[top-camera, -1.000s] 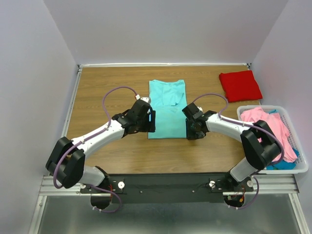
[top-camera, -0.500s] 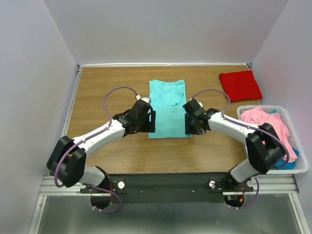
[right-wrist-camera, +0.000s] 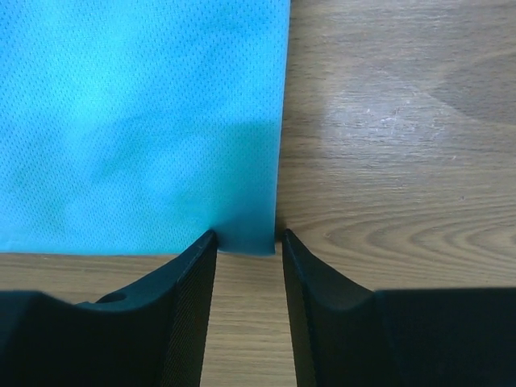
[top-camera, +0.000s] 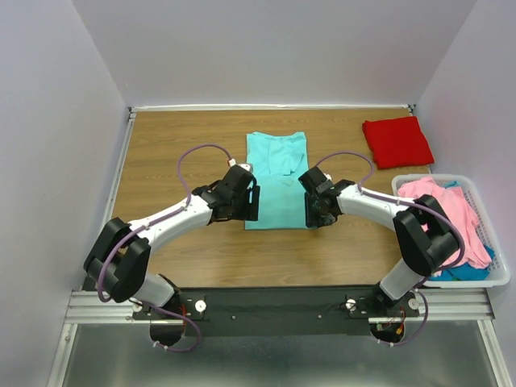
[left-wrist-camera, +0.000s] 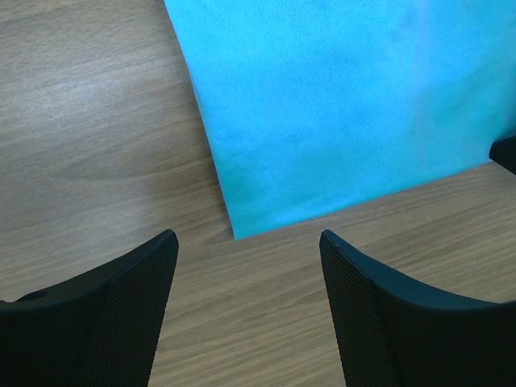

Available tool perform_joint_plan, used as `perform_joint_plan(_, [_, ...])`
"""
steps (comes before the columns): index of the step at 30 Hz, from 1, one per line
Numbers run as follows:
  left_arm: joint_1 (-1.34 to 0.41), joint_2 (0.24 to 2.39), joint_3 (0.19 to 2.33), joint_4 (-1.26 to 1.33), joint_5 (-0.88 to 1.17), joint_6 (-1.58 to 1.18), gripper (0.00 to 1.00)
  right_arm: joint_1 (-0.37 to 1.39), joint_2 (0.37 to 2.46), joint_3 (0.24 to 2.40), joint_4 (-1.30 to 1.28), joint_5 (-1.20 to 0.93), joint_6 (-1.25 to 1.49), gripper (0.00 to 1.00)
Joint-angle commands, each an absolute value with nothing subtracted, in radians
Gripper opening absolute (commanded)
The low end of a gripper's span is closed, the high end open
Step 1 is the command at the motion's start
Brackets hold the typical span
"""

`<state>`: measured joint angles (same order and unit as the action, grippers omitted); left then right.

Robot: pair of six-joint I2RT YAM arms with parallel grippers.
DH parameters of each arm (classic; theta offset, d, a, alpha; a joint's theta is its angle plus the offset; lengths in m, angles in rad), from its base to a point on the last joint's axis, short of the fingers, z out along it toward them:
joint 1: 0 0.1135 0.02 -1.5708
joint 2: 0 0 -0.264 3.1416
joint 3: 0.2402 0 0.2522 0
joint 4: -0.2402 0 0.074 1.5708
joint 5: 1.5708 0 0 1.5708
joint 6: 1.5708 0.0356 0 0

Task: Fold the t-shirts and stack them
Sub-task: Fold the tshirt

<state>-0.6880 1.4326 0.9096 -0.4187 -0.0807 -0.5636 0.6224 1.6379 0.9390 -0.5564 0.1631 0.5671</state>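
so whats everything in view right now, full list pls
aqua t-shirt: one, aqua-teal, flat on the middle of the table
red t-shirt: one, bright red, folded, far right corner of the table
pink t-shirt: one, pink, heaped on top in the basket
blue-teal cloth: count unclear, blue-teal, under the pink one in the basket
basket: one, white, right edge of the table
table: one, brown wood grain
left gripper: one, black, open wide at the aqua shirt's near left corner
right gripper: one, black, jaws apart, straddling the shirt's near right corner
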Motion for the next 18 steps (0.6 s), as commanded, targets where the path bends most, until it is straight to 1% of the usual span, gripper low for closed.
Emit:
perform_joint_plan(1, [-0.707,1.466,0.948,-0.457,-0.100,-0.545,0.79,0.626,1.704,0.904,-0.565,0.150,0.557,0.41])
perform_joint_plan(2, [-0.710,1.471,0.953,-0.469,-0.097,-0.542,0.79,0.626,1.712,0.902,-0.565,0.152,0.557,0.32])
perform_joint_plan(4, [-0.719,1.492,0.965,-0.492,-0.104,-0.540,0.79,0.624,1.712,0.897,-0.565,0.150,0.552,0.22])
perform_joint_plan(5, [-0.722,1.509,0.976,-0.498,-0.106,-0.540,0.79,0.626,1.710,0.894,-0.563,0.147,0.552,0.13])
perform_joint_plan(8, [-0.735,1.538,0.989,-0.518,-0.107,-0.537,0.79,0.626,1.704,0.891,-0.560,0.141,0.546,0.01])
perform_joint_plan(12, [-0.747,1.600,1.017,-0.534,-0.104,-0.535,0.78,0.626,1.694,0.887,-0.554,0.137,0.540,0.01])
perform_joint_plan(18, [-0.761,1.669,1.057,-0.581,-0.144,-0.549,0.70,0.626,1.680,0.874,-0.545,0.135,0.531,0.01])
